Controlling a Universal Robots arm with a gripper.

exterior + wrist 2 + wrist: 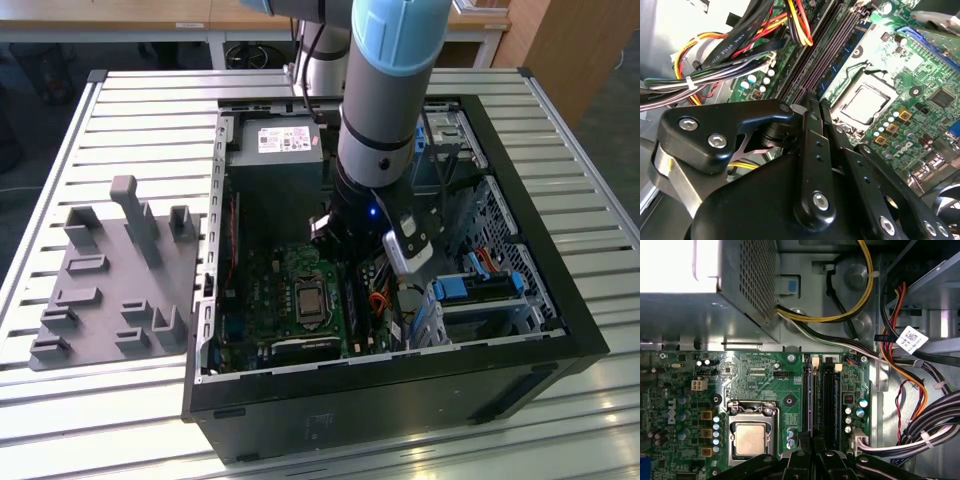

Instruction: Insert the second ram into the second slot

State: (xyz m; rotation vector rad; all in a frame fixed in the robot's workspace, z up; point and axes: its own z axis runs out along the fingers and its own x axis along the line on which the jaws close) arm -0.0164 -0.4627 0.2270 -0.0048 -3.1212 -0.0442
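I am reaching with my arm (385, 90) down into the open computer case (400, 365), over the motherboard (260, 290) and just beside the processor socket (750, 437). My gripper (819, 98) is standing at one end of the memory slots. My fingers (810, 130) are drawn narrow, pinching the second ram (840, 62). The stick is sitting upright, its thin blue edge running along the slot nearest the socket. Bundled cables (715, 60) are lying on the far side of the slots.

Ribbed silver aluminium-profile worktable (140, 130) in front; pale wooden desks on white legs (100, 12) behind, brown wooden panel (580, 50) at exterior view's right.
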